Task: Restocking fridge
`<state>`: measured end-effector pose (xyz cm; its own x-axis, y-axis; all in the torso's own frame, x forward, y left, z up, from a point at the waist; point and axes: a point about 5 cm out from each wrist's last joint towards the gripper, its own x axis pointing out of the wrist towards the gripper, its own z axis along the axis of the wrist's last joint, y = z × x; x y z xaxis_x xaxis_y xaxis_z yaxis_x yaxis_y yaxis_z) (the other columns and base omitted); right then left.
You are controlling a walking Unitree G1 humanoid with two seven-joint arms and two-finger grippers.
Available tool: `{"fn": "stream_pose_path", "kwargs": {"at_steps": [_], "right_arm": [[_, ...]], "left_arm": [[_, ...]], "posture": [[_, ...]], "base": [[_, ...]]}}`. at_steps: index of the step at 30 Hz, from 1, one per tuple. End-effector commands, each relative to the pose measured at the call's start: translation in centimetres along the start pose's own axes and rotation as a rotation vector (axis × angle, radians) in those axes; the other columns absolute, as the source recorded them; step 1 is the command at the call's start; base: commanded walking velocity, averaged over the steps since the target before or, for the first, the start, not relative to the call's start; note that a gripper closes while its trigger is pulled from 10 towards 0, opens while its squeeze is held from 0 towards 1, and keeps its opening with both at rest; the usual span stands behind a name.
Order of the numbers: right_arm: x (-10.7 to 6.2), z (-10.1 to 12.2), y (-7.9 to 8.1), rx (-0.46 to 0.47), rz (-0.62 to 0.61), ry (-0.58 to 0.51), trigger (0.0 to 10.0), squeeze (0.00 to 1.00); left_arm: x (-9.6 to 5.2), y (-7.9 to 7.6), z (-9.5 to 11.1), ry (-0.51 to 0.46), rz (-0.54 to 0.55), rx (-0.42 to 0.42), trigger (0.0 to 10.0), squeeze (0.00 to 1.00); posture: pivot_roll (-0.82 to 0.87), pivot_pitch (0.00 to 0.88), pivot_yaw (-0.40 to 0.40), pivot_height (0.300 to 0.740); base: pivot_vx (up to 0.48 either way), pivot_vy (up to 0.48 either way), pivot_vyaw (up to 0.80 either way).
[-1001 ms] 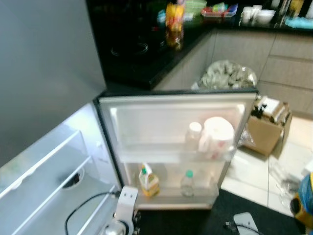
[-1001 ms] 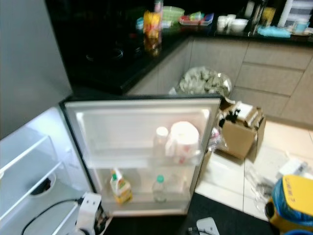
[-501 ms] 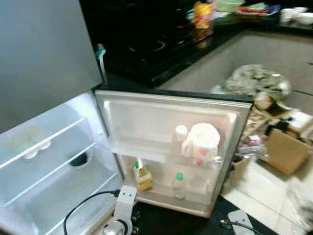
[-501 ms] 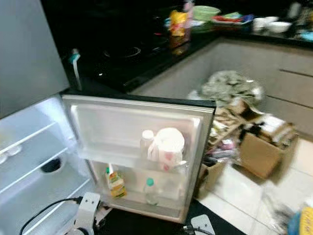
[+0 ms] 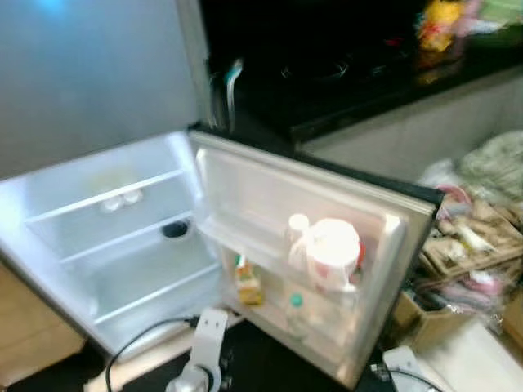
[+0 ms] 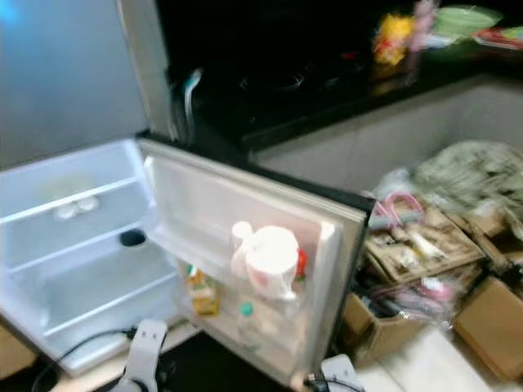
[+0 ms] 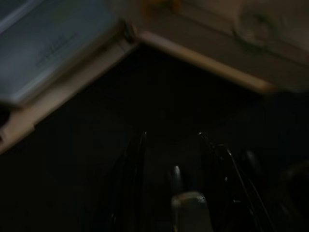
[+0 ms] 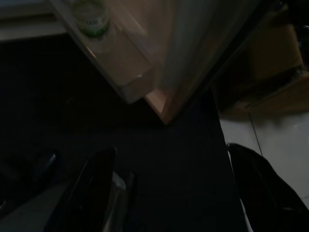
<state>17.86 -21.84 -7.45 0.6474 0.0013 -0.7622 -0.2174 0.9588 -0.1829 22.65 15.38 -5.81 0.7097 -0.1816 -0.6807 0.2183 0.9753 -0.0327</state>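
Camera swung left; fridge (image 5: pixel 122 237) interior exposed

Black countertop (image 5: pixel 343 73), grey cabinets (image 6: pixel 384 139), cluttered cardboard boxes (image 6: pixel 425 253), pale floor tiles (image 6: pixel 425 367)

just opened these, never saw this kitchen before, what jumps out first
The open fridge, lit white inside with nearly bare shelves, draws the eye first. Its door swings wide, holding a big white jug on the upper rack and a yellow bottle and a clear bottle below. To the right, boxes of clutter crowd the floor.
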Motion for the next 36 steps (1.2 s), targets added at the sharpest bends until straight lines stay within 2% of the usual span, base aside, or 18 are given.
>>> {"fn": "stream_pose_path", "kwargs": {"at_steps": [1, 2, 8, 15, 27, 31, 32, 34, 35, 36], "right_arm": [[0.0, 0.2, 0.2, 0.001, 0.004, -0.016, 10.0, 0.0], [0.0, 0.2, 0.2, 0.045, 0.007, -0.024, 10.0, 0.0], [0.0, 0.2, 0.5, 0.05, 0.037, -0.032, 10.0, 0.0], [0.0, 0.1, 0.5, 0.057, 0.037, -0.028, 10.0, 0.0], [0.0, 0.4, 0.5, 0.054, 0.04, -0.039, 10.0, 0.0], [0.0, 1.3, -2.5, 0.011, -0.142, -0.053, 10.0, 0.0], [-0.1, 1.6, -3.1, 0.023, -0.177, -0.058, 10.0, 0.0], [0.0, 2.9, -4.4, 0.101, -0.226, -0.103, 10.0, 0.0], [0.0, 2.9, -4.4, 0.101, -0.226, -0.103, 10.0, 0.0], [0.0, 3.7, -4.9, 0.152, -0.218, -0.135, 0.0, 0.0]], "left_arm": [[0.1, 0.2, 0.6, -0.017, 0.005, 0.002, 10.0, 0.0], [0.1, 0.2, 0.5, -0.017, 0.005, 0.0, 10.0, 0.0], [0.0, 0.2, 0.5, -0.033, 0.013, -0.036, 10.0, 0.0], [-0.2, 0.8, 0.2, -0.038, 0.043, -0.041, 10.0, 0.0], [-0.4, 1.0, -0.1, -0.039, 0.053, -0.052, 10.0, 0.0], [-0.7, 1.9, -0.6, -0.042, 0.105, -0.058, 10.0, 0.0], [-0.9, 2.2, -0.9, -0.033, 0.121, -0.065, 10.0, 0.0], [-1.5, 3.4, -2.2, 0.01, 0.186, -0.087, 10.0, 0.0], [-1.5, 3.4, -2.2, 0.01, 0.186, -0.087, 10.0, 0.0], [-1.8, 3.9, -2.8, 0.032, 0.215, -0.098, 10.0, 0.0]], "posture": [[-0.14, 0.053, 0.054, 0.726], [-0.14, 0.054, 0.053, 0.726], [-0.14, 0.054, 0.054, 0.726], [-0.14, 0.06, 0.055, 0.726], [-0.14, 0.064, 0.058, 0.726], [-0.14, 0.064, 0.063, 0.726], [-0.14, 0.064, 0.066, 0.726], [-0.14, 0.065, 0.07, 0.726], [-0.14, 0.065, 0.07, 0.726], [-0.14, 0.065, 0.07, 0.726]], "base": [[0.0, -0.48, 0.53], [0.0, -0.48, 0.0], [0.0, -0.402, 0.0], [0.0, 0.0, 0.0], [0.0, 0.0, 0.0], [0.0, 0.0, 0.0], [0.0, 0.0, 0.0], [0.0, 0.0, 0.0], [0.0, 0.0, 0.0], [0.0, 0.0, 0.0]]}}
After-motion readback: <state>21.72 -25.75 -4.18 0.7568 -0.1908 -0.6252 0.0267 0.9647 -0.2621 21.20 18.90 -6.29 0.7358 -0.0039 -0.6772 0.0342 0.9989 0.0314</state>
